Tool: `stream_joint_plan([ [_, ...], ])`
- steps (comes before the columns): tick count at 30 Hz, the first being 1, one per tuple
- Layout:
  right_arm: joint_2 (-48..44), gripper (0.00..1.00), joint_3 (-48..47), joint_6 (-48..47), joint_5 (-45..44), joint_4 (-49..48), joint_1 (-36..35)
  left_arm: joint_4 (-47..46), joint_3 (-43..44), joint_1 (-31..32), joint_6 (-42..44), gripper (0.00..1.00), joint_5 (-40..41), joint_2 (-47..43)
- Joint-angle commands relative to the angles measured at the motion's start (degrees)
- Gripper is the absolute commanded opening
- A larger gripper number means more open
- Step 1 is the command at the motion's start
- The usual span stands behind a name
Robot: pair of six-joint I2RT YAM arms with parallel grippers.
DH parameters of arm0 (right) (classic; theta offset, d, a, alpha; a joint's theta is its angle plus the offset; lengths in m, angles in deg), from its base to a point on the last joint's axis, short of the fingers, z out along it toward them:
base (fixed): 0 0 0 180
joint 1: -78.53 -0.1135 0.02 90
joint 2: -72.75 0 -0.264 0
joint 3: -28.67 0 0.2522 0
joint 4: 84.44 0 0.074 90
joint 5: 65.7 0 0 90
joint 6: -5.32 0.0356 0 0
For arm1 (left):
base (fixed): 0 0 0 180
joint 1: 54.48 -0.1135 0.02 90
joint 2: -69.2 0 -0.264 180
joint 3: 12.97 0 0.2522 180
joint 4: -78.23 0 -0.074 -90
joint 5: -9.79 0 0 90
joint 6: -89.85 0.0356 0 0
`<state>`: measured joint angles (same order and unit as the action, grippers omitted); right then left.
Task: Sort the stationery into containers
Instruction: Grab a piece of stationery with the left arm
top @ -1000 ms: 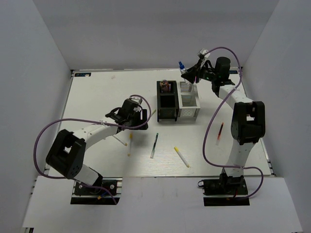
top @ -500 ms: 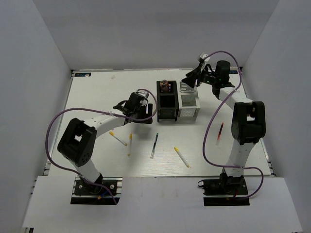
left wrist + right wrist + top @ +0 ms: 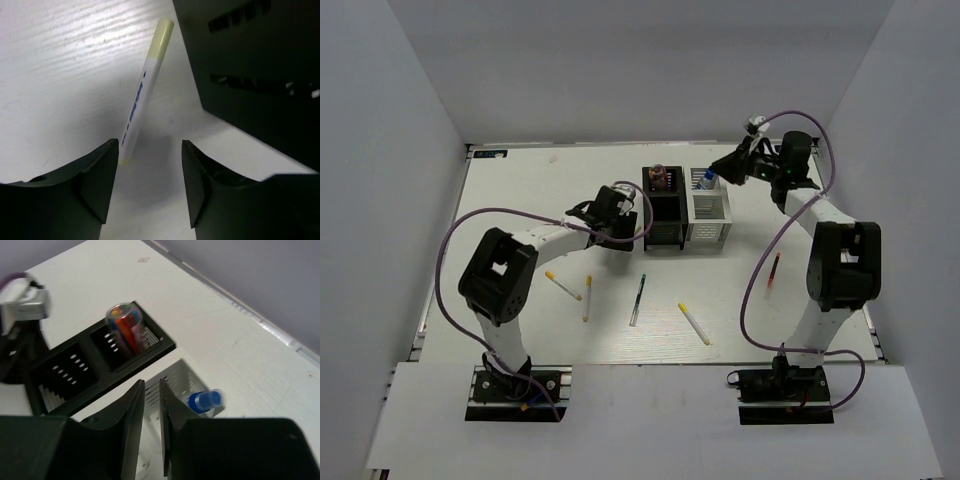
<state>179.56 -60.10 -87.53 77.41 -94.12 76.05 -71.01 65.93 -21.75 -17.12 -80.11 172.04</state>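
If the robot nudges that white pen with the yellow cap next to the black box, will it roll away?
Probably: the white pen looks round and smooth and lies flat on the table. It looks thin and plastic, so it is likely light and stiff. The black holder close beside it might stop a roll that way.

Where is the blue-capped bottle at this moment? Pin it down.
In the top view, right of centre toward the far side, the blue-capped bottle sits in the far compartment of the white holder. The black holder is immediately to its left.
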Motion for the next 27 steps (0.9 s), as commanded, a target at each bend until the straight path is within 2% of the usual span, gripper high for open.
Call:
stream_joint_plan([
  [1,-8.2,0.24,4.9,0.6,3.8,-0.9,1.3,0.7,4.6,-0.1,2.6,0.6,1.4,2.9],
  [8,-17.2,0.24,14.9,-1.0,6.0,0.6,1.8,0.8,7.3,-0.7,3.9,0.55,4.8,6.4],
  [9,-17.9,0.24,15.3,-1.3,6.0,0.9,3.6,1.5,8.0,-0.7,3.9,0.54,4.8,7.4],
  [15,-20.5,0.24,17.3,-0.6,6.0,1.8,4.8,1.5,8.6,-0.7,4.4,0.35,5.4,9.5],
  [23,-21.2,0.24,18.7,0.0,6.2,1.7,6.3,2.6,0.4,-0.7,2.7,0.21,8.7,7.8],
  [27,-21.5,0.24,19.9,-0.1,6.6,1.8,6.7,3.3,-4.4,-0.7,1.2,0.09,9.2,3.9],
])
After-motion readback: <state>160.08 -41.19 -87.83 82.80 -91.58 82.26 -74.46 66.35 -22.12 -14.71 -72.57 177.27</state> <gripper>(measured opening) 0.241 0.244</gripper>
